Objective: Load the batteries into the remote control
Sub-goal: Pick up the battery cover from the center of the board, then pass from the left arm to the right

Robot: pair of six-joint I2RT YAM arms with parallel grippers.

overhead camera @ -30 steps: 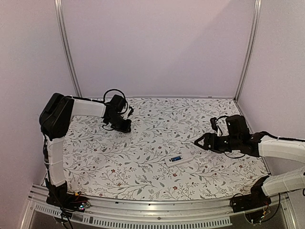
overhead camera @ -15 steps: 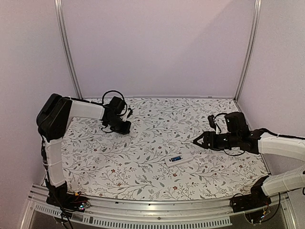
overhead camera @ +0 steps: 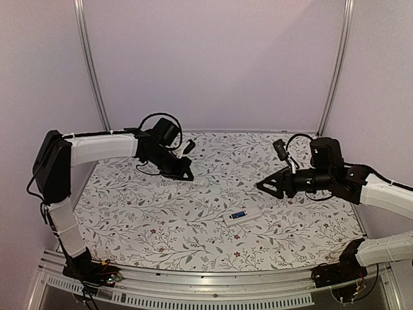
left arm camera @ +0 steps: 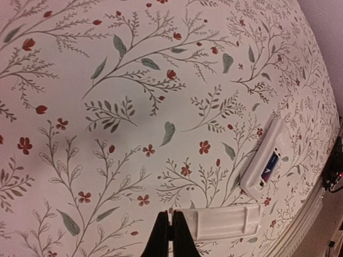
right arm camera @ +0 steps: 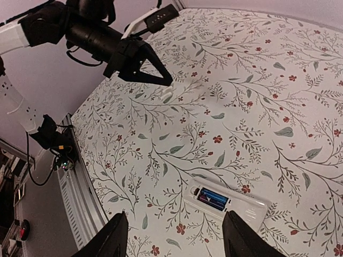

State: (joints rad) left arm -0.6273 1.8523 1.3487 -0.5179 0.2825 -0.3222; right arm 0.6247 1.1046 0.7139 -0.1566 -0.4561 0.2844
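Left gripper (left arm camera: 170, 217) pinched shut on a thin whitish plastic piece; right gripper (right arm camera: 175, 215) spread open, slim white plastic remote control (right arm camera: 228, 202) just ahead. It looks light, slick, rigid: pinch its long edges.

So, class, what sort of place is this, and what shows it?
Probably a robotics lab test cell, not a home: a left arm and right arm mounted at an aluminium rail, plain walls framed by metal posts, and a floral-covered table with a remote control on it.
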